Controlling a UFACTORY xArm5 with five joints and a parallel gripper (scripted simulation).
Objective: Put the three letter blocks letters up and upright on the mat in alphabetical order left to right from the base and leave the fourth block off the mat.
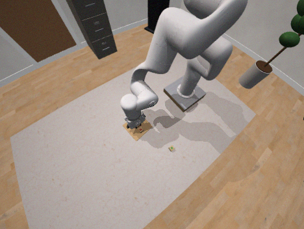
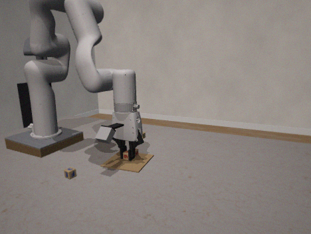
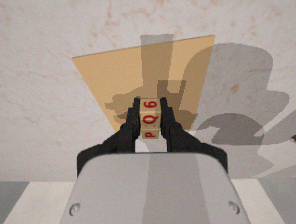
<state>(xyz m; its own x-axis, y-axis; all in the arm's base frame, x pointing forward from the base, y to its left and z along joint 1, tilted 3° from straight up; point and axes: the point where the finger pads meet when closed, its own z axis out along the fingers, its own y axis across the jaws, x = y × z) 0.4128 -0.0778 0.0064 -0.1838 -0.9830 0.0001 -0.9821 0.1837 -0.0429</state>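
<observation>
My gripper (image 1: 136, 126) (image 2: 126, 155) (image 3: 150, 105) is shut on the red Q block (image 2: 125, 155) (image 3: 150, 119), low over the mat (image 1: 130, 131) (image 2: 139, 163) (image 3: 107, 65). Q faces up and a red 6 shows on its side. Whether it touches the mat cannot be told. The red P block (image 1: 141, 130) (image 2: 136, 151) (image 3: 150, 134) sits on the mat close behind the Q block in the wrist view, partly hidden by it and the fingers. A block with a green mark on top (image 1: 171, 148) (image 2: 143, 135) and a blue-marked block (image 2: 70, 173) lie off the mat.
The robot's base plinth (image 1: 191, 95) (image 2: 41, 143) stands on the base side of the mat. The green-marked block is beyond the mat in the exterior view, the blue-marked one left of it. The arm hides the blue-marked block in the top view.
</observation>
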